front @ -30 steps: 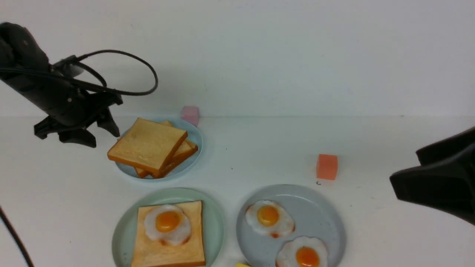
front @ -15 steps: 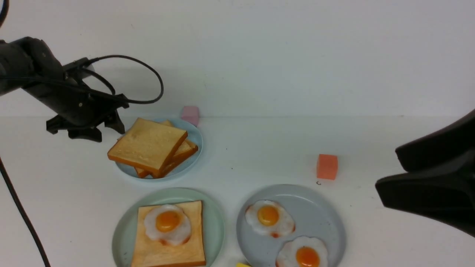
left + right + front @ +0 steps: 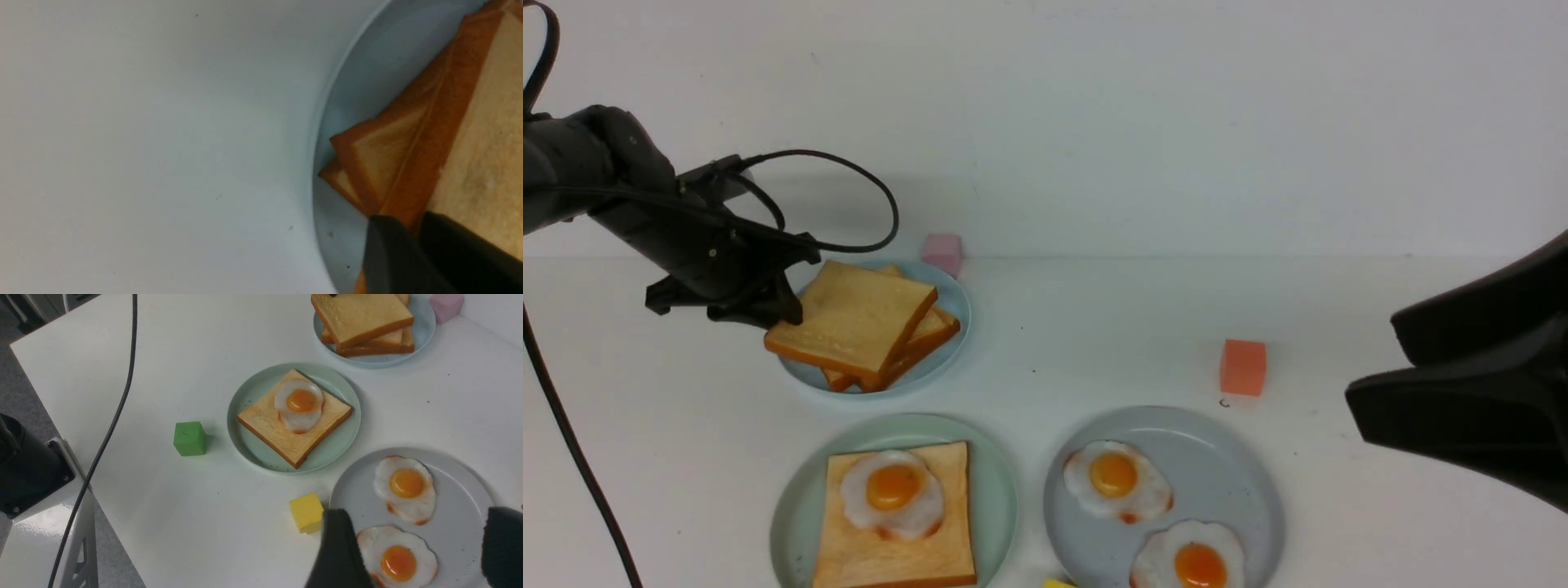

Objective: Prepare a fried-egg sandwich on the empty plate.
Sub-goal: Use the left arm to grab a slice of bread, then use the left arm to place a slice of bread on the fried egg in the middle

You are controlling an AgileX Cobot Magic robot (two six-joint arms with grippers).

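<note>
The left gripper clamps the top toast slice on the far blue plate. The right gripper hangs with jaws apart.

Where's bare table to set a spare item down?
Best: the bare stretch between the light-blue plate, the orange cube and the grey plate. Also open left of the mint-green plate, around the green cube. Crowded: the mint-grey gap by the yellow cube, and the toast stack, its top slice in the left fingers.

Probably a robot lab: bare white table, toy eggs, coloured cubes.
</note>
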